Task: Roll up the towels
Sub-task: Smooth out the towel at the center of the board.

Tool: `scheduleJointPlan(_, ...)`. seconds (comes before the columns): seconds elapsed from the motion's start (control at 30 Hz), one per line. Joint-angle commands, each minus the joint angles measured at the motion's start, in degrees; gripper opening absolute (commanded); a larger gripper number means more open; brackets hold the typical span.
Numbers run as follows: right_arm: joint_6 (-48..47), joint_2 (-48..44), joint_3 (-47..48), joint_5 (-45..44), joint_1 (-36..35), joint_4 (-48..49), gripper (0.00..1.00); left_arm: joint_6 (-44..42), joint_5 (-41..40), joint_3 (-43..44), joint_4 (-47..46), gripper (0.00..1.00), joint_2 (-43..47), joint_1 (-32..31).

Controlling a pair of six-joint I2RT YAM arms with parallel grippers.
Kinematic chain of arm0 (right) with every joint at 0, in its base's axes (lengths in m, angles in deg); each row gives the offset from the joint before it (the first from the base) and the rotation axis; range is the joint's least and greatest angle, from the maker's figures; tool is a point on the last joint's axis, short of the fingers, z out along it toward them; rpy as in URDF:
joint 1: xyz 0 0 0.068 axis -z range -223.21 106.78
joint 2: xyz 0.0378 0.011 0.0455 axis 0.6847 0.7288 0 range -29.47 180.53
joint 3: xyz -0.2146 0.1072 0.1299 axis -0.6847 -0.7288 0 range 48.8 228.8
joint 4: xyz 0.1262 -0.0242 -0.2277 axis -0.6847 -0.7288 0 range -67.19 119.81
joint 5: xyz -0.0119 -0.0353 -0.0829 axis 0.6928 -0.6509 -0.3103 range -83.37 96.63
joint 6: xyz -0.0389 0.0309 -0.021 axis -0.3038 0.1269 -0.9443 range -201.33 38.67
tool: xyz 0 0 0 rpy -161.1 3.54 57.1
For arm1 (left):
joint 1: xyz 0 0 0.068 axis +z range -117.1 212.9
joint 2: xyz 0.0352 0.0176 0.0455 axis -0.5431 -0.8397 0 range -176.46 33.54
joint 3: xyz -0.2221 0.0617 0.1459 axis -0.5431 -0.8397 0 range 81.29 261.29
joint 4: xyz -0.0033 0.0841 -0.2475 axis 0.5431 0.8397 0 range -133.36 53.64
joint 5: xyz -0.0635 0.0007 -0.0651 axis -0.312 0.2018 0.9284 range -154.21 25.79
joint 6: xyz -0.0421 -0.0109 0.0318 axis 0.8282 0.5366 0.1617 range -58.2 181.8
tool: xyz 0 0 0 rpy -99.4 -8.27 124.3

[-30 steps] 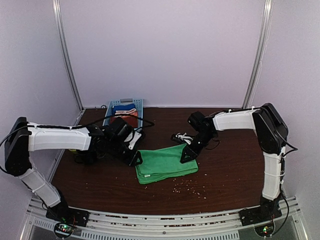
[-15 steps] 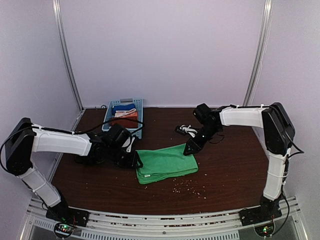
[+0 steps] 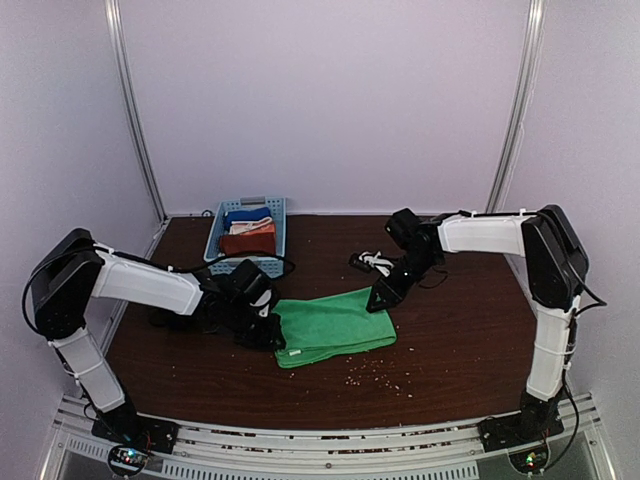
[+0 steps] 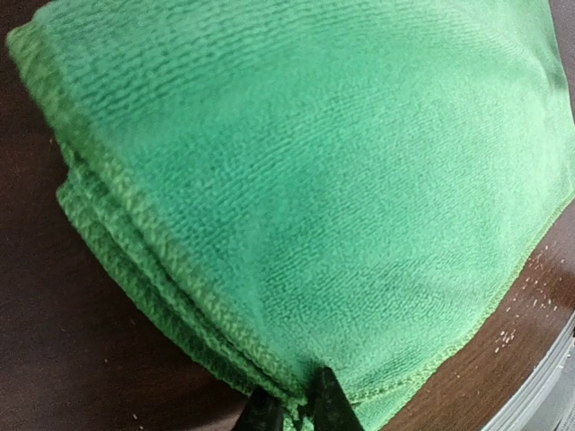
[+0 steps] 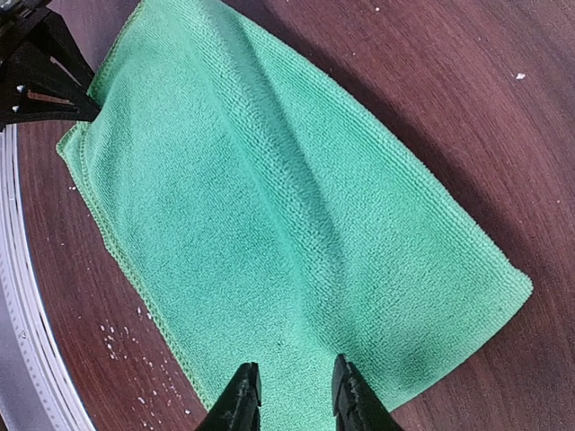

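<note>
The green towel lies folded flat on the brown table, its stacked layers showing along the left edge. My left gripper sits at that edge, and its two black tips are pinched on the towel's hem. My right gripper is at the far right corner, and its fingers stand apart just over the flat cloth. The left gripper also shows at the towel's opposite corner in the right wrist view. The rust towel rests in the blue basket.
The basket at the back left also holds a blue cloth and a striped cloth. My right arm's black and white wrist camera shows behind the green towel. Pale crumbs are scattered in front of it.
My left gripper has come down to the towel's left edge and closed on it. The right gripper has drawn back a little to the far right corner.
</note>
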Motion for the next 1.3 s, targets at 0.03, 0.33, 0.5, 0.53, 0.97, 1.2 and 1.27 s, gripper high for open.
scheduleJointPlan(0.03, -0.36, 1.6, -0.85, -0.71, 0.41, 0.39, 0.3, 0.49, -0.47, 1.75, -2.44, 0.07, 1.21, -0.81)
scheduleJointPlan(0.33, 0.52, 5.82, -1.14, -3.56, 1.76, 0.86, 0.29, 2.1, 0.36, -0.66, 0.73, 0.0, 8.22, -1.96)
scheduleJointPlan(0.5, 0.71, 5.98, -1.27, -3.56, 2.56, 1.04, 0.29, 3.42, 0.93, -2.2, 1.97, 0.0, 9.34, -3.73)
scheduleJointPlan(0.53, 0.72, 5.95, -1.23, -3.56, 2.61, 1.0, 0.29, 3.6, 1.15, -2.78, 1.99, 0.0, 9.5, -3.83)
scheduleJointPlan(0.97, -1.25, 1.76, 0.76, -0.77, 2.69, -3.48, 0.3, -1.93, -3.81, 2.26, 16.39, 0.25, 8.61, -3.8)
scheduleJointPlan(1.2, -1.98, 0.28, 8.24, -2.41, 2.77, -6.44, 0.32, -6.67, -10.6, 11.32, 20.03, 0.26, 8.97, -1.41)
scheduleJointPlan(1.27, -1.58, 2.26, 11.01, -2.48, 2.76, -7.09, 0.32, -8.21, -9.48, 11.64, 16.33, 0.19, 6.53, 0.54)
